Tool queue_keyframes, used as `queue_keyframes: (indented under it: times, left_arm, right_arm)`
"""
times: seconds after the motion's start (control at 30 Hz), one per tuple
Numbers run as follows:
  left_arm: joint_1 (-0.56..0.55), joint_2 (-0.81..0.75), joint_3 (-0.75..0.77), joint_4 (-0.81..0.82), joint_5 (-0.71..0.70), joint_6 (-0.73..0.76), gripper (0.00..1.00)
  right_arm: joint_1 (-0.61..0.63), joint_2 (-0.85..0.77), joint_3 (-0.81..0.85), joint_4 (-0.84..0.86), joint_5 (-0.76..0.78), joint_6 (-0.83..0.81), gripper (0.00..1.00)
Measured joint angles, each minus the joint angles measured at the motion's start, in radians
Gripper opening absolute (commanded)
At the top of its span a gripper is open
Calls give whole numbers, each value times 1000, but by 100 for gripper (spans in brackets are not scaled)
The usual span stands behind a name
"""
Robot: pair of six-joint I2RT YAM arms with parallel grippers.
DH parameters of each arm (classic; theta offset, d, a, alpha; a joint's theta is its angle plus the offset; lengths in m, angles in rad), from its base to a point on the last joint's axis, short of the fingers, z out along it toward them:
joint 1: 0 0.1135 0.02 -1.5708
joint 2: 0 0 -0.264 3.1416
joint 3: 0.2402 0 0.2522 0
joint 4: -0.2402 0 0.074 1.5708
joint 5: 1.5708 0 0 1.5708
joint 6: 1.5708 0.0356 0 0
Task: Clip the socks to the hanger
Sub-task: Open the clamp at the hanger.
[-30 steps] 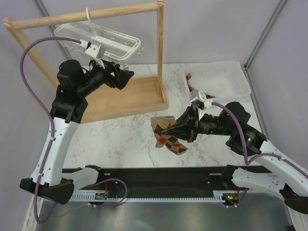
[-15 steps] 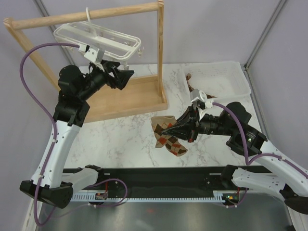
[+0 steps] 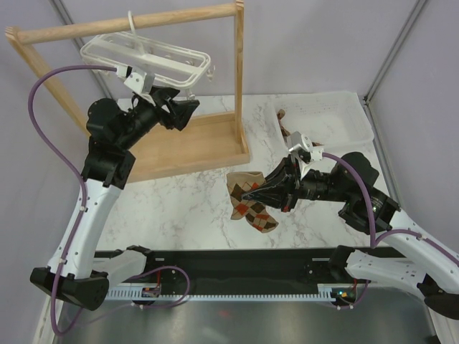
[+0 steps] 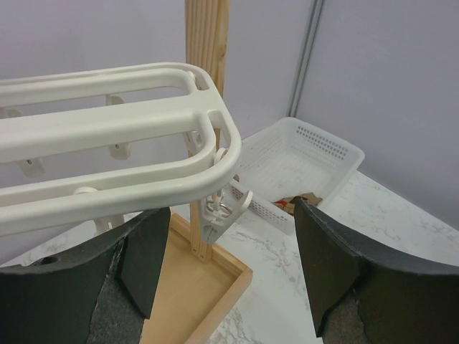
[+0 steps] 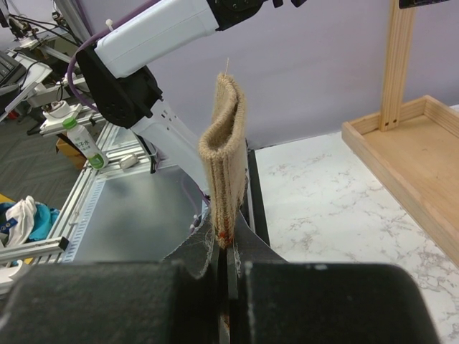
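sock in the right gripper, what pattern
Tan sock with brown, red, cream argyle diamonds; best in top external view.

White marble worktop [image 3: 179, 208]: wooden rack [image 3: 193, 147] base sits back-left, white perf. basket [image 3: 344, 118] back-right, close together.

Bright, even, diffuse light from above in all views. Leaves only soft, faint shadows on the white marble-patterned tabletop [image 3: 179, 208]. Puts a mild sheen on the white plastic drying frame [image 4: 143, 122]. Top view sharp throughout; left gripper's black fingers [image 4: 337, 279] blurred, close to the lens.
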Motion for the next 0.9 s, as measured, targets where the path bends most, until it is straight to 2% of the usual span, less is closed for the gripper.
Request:
queue_keyframes:
  times: [0.23, 0.47, 0.6, 0.9]
  left_arm:
    - [-16, -1, -48, 33, -2, 39, 75]
    - [-39, -33, -180, 155, -44, 49, 72]
    - [-45, -66, -237, 259, -92, 43, 65]
    - [-62, -64, -271, 402, -139, 44, 67]
  right_arm:
    - [0, 0, 2, 10, -1, 0, 0]
    - [0, 0, 2, 18, -3, 0, 0]
    - [0, 0, 2, 18, -3, 0, 0]
    - [0, -6, 2, 18, -3, 0, 0]
